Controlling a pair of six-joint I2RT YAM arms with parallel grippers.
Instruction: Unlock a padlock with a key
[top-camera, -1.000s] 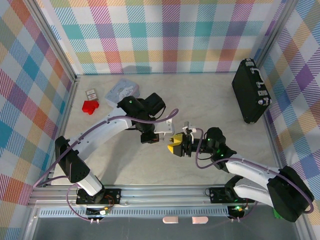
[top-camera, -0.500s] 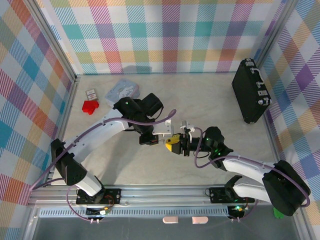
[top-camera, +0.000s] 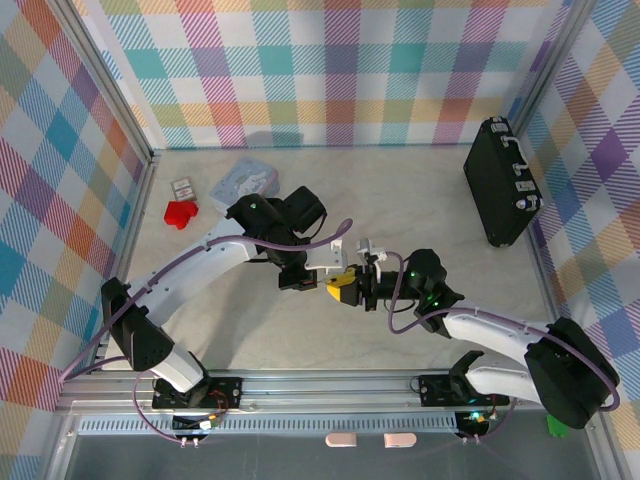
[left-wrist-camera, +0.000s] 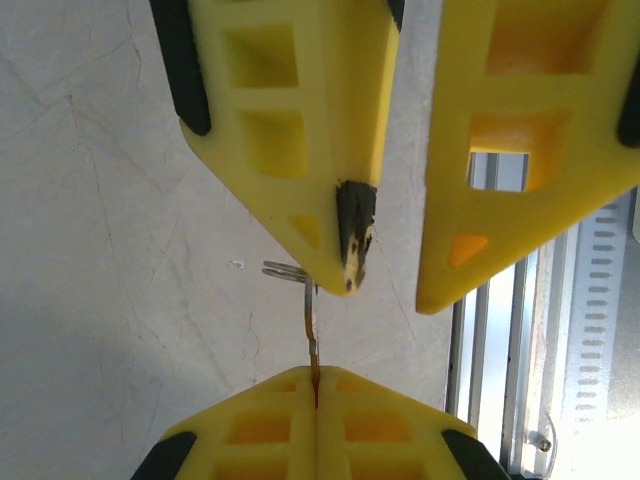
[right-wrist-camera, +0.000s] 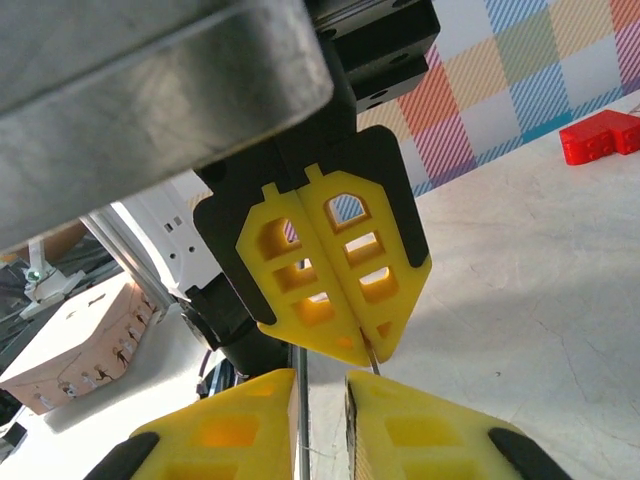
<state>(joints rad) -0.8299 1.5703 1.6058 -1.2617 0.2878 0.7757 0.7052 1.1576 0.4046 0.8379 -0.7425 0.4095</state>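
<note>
Up close, the left pincer (left-wrist-camera: 316, 385) is shut tight on a thin key (left-wrist-camera: 312, 335). The key pokes straight out toward the right pincer (left-wrist-camera: 390, 298). The two pincers meet tip to tip above the table (top-camera: 420, 190).

The right pincer's yellow fingers stand a little apart. A worn dark pad (left-wrist-camera: 355, 230) sits at the tip of one finger, on the side that faces the gap. The small silvery part (left-wrist-camera: 285, 269) is the key's own toothed end. The other finger does not press on the pad.

Past the left pincer, in the right wrist view, a brown box (right-wrist-camera: 80, 340) has small dark prints, too small to read.

Bare table lies all round both pincers, with lots of room on the far side. Well apart from the left pincer, off to its left near the wall, are a red block (top-camera: 181, 213), a small card (top-camera: 181, 188) with print too blurry to read, and a pale blue tin (top-camera: 245, 180). Well apart from the right pincer, off to its right by the other wall, lies a big black case (top-camera: 503, 195) with white marks I cannot read.
</note>
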